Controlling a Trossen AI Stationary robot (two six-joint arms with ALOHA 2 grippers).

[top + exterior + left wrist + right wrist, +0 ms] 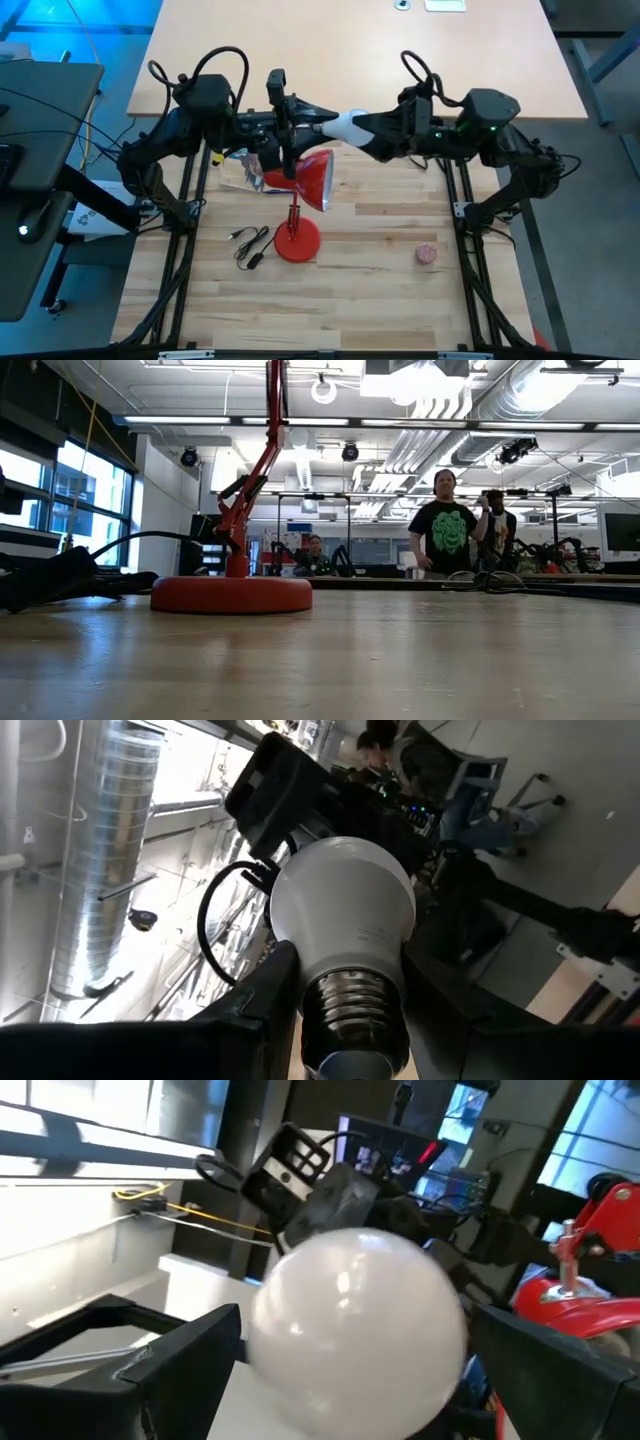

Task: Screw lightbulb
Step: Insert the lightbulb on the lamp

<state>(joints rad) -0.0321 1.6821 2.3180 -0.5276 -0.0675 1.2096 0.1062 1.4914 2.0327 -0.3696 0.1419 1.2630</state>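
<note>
The white lightbulb (pixel 345 125) hangs high over the table, just beyond the red lamp's shade (pixel 313 178), with its globe toward the table's right. My left gripper (pixel 328 124) comes from the left and is shut on it. My right gripper (pixel 364 128) comes from the right and is open. Its fingers stand on either side of the globe (pixel 355 1330); whether they touch it I cannot tell. The lamp stands on its round red base (pixel 297 242), which also shows in the low view (pixel 232 593). Neither gripper shows in the low view. My left gripper pinches the lightbulb's grey screw base (pixel 352 995) between its two fingers (pixel 265 990). The fingers come level from the table's left, along the bulb. The globe (pixel 345 900) sticks out past the fingertips. The bulb lies about level, lifted clear of lamp and table.
A small pink ball (pixel 427 254) lies near the table's right side. A black cable with a plug (pixel 250 246) lies left of the lamp's base, and a crumpled clear packet (pixel 240 175) lies under my left arm. People (pixel 447 525) stand in the room behind the table.
</note>
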